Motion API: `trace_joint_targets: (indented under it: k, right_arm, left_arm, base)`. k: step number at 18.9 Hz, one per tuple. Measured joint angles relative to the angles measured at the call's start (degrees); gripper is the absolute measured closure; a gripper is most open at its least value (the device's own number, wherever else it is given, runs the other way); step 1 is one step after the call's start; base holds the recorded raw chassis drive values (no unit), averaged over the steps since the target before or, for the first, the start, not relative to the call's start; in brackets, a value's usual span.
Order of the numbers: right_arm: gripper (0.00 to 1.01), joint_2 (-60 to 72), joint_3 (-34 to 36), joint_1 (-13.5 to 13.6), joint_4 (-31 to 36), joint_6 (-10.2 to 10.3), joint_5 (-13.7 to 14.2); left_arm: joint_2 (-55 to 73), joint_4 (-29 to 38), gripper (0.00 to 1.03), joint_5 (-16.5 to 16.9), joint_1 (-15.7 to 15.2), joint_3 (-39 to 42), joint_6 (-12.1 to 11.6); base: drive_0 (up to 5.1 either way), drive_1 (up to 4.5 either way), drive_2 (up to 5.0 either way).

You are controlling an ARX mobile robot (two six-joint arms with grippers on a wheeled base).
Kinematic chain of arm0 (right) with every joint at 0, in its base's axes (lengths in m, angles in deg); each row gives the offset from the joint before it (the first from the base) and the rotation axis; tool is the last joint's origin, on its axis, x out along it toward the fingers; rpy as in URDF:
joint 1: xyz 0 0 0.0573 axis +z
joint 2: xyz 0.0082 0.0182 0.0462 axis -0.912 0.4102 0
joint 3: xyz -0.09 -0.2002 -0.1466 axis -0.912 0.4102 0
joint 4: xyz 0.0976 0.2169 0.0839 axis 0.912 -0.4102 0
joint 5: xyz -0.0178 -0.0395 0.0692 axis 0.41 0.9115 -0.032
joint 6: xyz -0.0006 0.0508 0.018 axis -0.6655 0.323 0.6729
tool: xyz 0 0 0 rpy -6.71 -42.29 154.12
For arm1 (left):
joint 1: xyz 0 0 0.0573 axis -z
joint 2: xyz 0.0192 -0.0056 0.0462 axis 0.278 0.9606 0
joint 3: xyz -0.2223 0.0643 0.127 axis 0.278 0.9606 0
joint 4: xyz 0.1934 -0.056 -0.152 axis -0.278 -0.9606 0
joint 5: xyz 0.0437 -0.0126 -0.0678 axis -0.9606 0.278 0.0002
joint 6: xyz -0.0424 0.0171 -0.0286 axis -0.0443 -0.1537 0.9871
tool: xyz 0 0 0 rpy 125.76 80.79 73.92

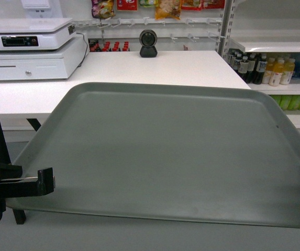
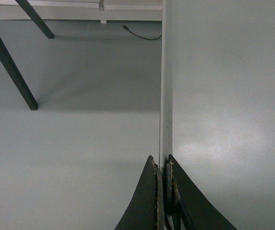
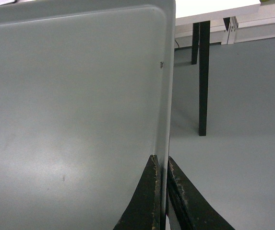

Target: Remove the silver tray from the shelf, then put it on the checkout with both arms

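the silver tray [image 1: 176, 151] hangs in the air in front of the checkout [image 1: 139, 73], its far edge over the counter's near edge, with the left gripper [image 2: 163, 191] and the right gripper [image 3: 162, 191] each pinched shut on only a thin strip of side rim. if one arm lifts or advances out of step with the other, i judge the rim could slip free or the tray could tilt and knock the counter edge. counted: one tray, two grippers, one black scanner [image 1: 148, 43], one cash register [image 1: 29, 49].

A shop: cash register [image 1: 29, 49] upper left, scanner [image 1: 148, 43] on the bench [image 1: 181, 68], bottled drinks [image 1: 269, 70] shelved right, hanging snack packets [image 1: 168, 8].
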Motion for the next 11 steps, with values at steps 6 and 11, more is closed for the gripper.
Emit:
trace_joint_targets:
  k: [6, 11]
  right_arm:
    - [0.98, 0.0, 0.0, 0.0, -0.2, 0.0, 0.0]
    - [0.98, 0.1, 0.0, 0.0, -0.1, 0.0, 0.0]
  left_arm:
    - [0.0, -0.3, 1.0, 0.0, 0.0, 0.0, 0.0]
    - [0.1, -0.3, 1.0, 0.0, 0.0, 0.0, 0.0]
  base:
    - [0.1, 4.41, -4.2]
    - [0.1, 4.44, -4.2]
